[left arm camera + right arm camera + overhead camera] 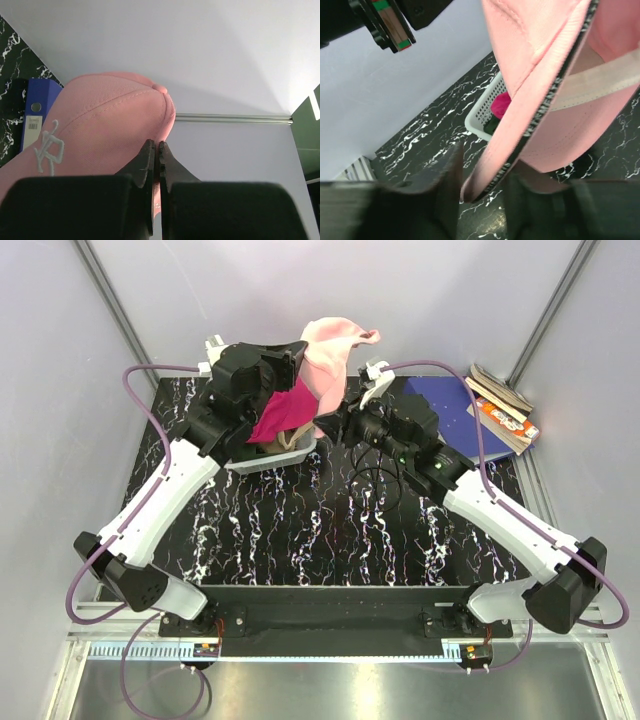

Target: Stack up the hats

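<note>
Now aloft: light pink cap [335,350], raised over the grey mesh basket [265,462] at the far side of the worktop [320,530].
Look: stitched panels, top button, grey embroidered logo, black lettered inner band.
Left fingers [147,165]: pinched tight on its fabric.
Right fingers [450,185]: parted, astride its rim; contact unclear.
Basket holds: magenta cap [280,415].

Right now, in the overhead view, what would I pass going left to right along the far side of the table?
magenta hat → light pink hat, lifted above the table → blue binder → stack of booklets. The end effectors overlap the hats, so I left them out.
</note>
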Controlling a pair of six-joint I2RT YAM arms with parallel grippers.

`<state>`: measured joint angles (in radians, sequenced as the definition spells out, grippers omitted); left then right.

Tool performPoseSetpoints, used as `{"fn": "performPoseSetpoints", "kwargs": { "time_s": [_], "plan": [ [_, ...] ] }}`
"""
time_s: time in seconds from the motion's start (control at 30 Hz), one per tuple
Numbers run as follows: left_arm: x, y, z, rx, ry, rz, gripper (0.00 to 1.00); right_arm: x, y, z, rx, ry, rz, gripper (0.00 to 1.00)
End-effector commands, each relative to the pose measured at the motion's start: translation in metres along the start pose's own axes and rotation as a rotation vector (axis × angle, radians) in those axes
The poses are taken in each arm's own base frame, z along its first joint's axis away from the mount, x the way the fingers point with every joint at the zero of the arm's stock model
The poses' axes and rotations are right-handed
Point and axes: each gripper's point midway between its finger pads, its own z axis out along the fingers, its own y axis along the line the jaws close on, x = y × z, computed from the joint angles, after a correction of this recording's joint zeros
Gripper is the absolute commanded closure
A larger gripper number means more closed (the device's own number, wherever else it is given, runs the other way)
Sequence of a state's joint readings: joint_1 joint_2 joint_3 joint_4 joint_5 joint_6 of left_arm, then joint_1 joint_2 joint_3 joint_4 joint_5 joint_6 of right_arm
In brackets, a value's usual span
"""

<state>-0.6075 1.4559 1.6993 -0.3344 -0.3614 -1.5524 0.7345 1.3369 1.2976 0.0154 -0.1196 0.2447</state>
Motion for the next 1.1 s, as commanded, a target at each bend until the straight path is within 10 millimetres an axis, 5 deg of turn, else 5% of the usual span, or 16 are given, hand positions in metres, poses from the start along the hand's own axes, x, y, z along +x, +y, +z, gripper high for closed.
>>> {"fn": "performPoseSetpoints", "kwargs": {
  "time_s": [0.0, 0.13, 0.27, 0.37, 0.4, 0.5, 0.77, 1.07],
  "plan": [
    [-0.010, -0.030, -0.011, 0.106, -0.055, 0.018, 1.00, -0.042, 0.016, -0.009, -0.031, -0.122, 0.034, 0.69],
    [-0.015, -0.020, -0.015, 0.096, -0.088, 0.221, 1.00, -0.047, 0.028, -0.029, -0.092, -0.114, 0.071, 1.00],
    [-0.007, -0.013, -0.016, 0.095, -0.075, 0.400, 0.97, -0.049, 0.022, -0.047, -0.110, -0.085, 0.197, 1.00],
    [-0.003, -0.011, -0.017, 0.120, -0.052, 0.524, 0.53, -0.048, 0.006, -0.062, -0.101, -0.077, 0.316, 1.00],
    [-0.004, -0.018, -0.021, 0.150, -0.059, 0.541, 0.29, -0.049, 0.004, -0.066, -0.102, -0.080, 0.331, 1.00],
    [-0.014, -0.018, -0.028, 0.168, -0.095, 0.633, 0.06, -0.051, -0.002, -0.078, -0.102, -0.088, 0.409, 1.00],
    [-0.058, -0.007, -0.045, 0.097, -0.271, 0.868, 0.01, -0.053, -0.009, -0.101, -0.142, -0.147, 0.686, 1.00],
    [-0.078, 0.016, -0.052, 0.023, -0.304, 1.102, 0.01, -0.023, -0.025, -0.111, -0.171, -0.218, 0.944, 1.00]
  ]
}}
